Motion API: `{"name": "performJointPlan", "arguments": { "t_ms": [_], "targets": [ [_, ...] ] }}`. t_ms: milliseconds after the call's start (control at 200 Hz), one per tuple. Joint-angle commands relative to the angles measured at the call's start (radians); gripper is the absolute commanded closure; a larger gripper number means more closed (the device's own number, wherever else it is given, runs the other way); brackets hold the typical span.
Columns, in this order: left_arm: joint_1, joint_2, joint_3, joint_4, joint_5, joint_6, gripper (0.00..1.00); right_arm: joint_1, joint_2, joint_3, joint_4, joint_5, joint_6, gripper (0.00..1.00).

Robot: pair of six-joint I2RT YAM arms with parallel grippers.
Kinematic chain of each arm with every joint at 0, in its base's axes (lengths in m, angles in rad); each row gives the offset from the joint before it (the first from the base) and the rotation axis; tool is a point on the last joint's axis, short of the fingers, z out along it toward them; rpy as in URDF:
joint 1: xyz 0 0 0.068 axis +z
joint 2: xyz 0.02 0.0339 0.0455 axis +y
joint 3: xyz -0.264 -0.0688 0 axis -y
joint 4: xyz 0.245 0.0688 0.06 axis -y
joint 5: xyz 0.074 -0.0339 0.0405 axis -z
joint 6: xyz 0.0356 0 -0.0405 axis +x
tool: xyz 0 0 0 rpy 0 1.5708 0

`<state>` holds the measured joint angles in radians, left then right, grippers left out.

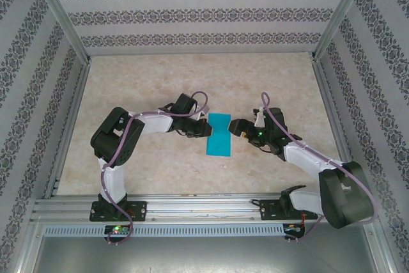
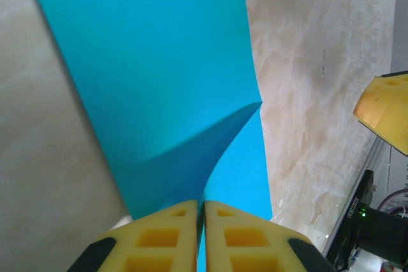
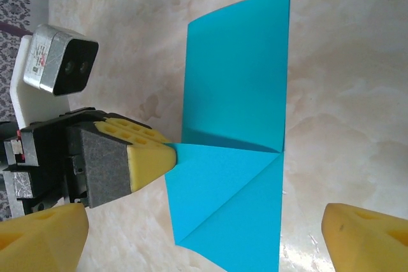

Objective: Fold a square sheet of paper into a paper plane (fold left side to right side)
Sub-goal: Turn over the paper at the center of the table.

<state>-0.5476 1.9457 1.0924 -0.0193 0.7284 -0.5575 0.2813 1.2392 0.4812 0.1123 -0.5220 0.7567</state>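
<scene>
A small label on the left wrist camera [image 3: 60, 62] and white lettering [image 2: 351, 211] on the right arm [image 1: 319, 164] are too blurred to read. The left arm [image 1: 118, 139] folds at the elbow and reaches rightward. The left fingers [image 2: 166, 234] are pressed together, pinching the left edge of the square sheet of paper [image 1: 218, 135]. The right arm reaches in from the right, and the right fingers [image 3: 366, 237] are spread wide, gripping nothing, beside the sheet's right edge. The teal sheet lies mid-tabletop [image 1: 160, 81] between both arms, creased toward the pinch, with its long axis running near to far.
</scene>
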Motion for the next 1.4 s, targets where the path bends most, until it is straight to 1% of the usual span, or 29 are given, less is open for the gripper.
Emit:
{"name": "performJointPlan", "arguments": {
  "t_ms": [0, 175, 330, 470, 570, 1009, 1264, 1394],
  "targets": [
    [0.004, -0.062, -0.035, 0.073, -0.033, -0.005, 0.94, 0.004, 0.015, 0.001, 0.036, -0.033, 0.001, 0.08],
    [0.004, -0.125, -0.103, 0.162, -0.087, -0.041, 0.98, 0.030, 0.059, 0.012, 0.085, -0.057, 0.022, 0.15],
    [0.004, -0.154, -0.153, 0.227, -0.127, -0.067, 0.98, 0.066, 0.120, 0.027, 0.144, -0.056, 0.054, 0.23],
    [0.005, -0.153, -0.157, 0.228, -0.131, -0.071, 0.98, 0.096, 0.176, 0.053, 0.183, -0.057, 0.069, 0.30],
    [0.004, -0.153, -0.158, 0.225, -0.135, -0.071, 0.98, 0.113, 0.221, 0.076, 0.199, -0.059, 0.073, 0.37],
    [0.005, -0.143, -0.144, 0.190, -0.127, -0.051, 0.98, 0.152, 0.375, 0.142, 0.258, -0.069, 0.098, 0.64],
    [0.004, -0.146, -0.146, 0.177, -0.128, -0.043, 0.97, 0.165, 0.411, 0.145, 0.297, -0.073, 0.118, 0.76],
    [0.004, -0.151, -0.146, 0.173, -0.130, -0.039, 0.95, 0.165, 0.416, 0.145, 0.300, -0.075, 0.119, 0.83]
  ]
}}
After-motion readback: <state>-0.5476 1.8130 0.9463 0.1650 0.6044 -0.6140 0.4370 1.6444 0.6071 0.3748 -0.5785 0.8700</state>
